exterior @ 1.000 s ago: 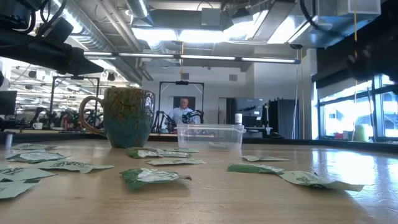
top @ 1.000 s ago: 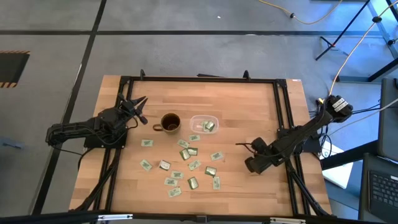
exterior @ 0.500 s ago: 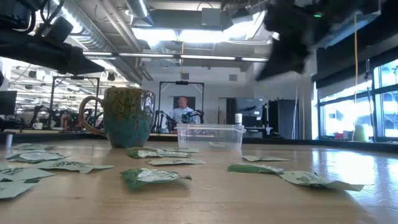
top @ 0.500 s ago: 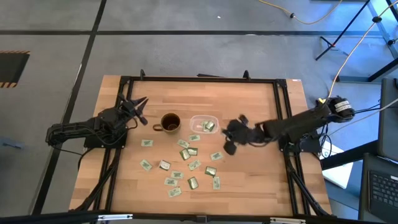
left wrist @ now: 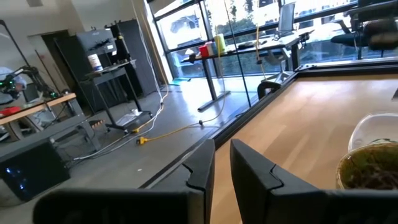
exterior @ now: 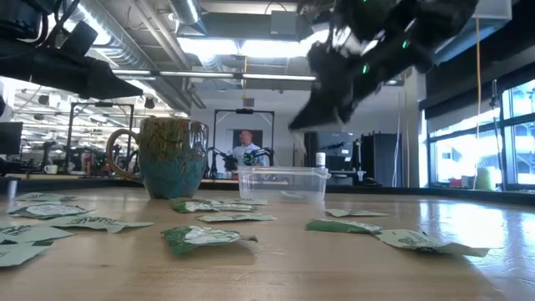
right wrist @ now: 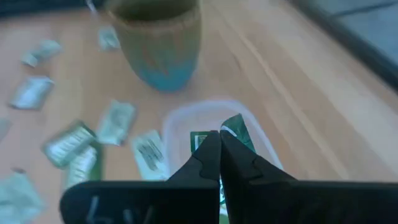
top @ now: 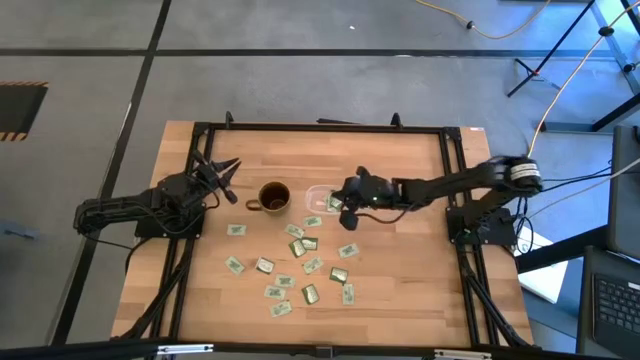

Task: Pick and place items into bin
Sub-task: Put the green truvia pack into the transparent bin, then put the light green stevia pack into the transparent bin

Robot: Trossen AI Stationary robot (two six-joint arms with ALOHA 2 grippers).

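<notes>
Two grippers on the job, only one moving. Right gripper (top: 347, 196) has swung across from the right side of the tabletop (top: 400, 290) within the last second and now hangs over the bin (top: 322, 192), arm stretched out low. Its fingers are clenched tight together in the right wrist view, and a green packet shows between them; it is being carried.

Bin sits just beside the mug (top: 274, 197), on the mug's right in the high view. One green packet (right wrist: 239, 135) lies inside it already, possibly two; the wrist view looks down at a slant onto them past the closed tips.

Rest of the packets (top: 300, 268) lie scattered on the wood in front of mug and bin, nearest ones (top: 304, 243) close to the bin's front edge, others well apart toward the near edge. Most of the lot is yet to be moved, so the task looks early.

Judgement: the reach came in with a packet, so this reads as an approach toward a drop, not the next pick. The fingers must part before the packet can be released.

Left gripper (top: 222, 172) waits at the left edge, beside the mug, jaws slightly parted, holding nothing.
</notes>
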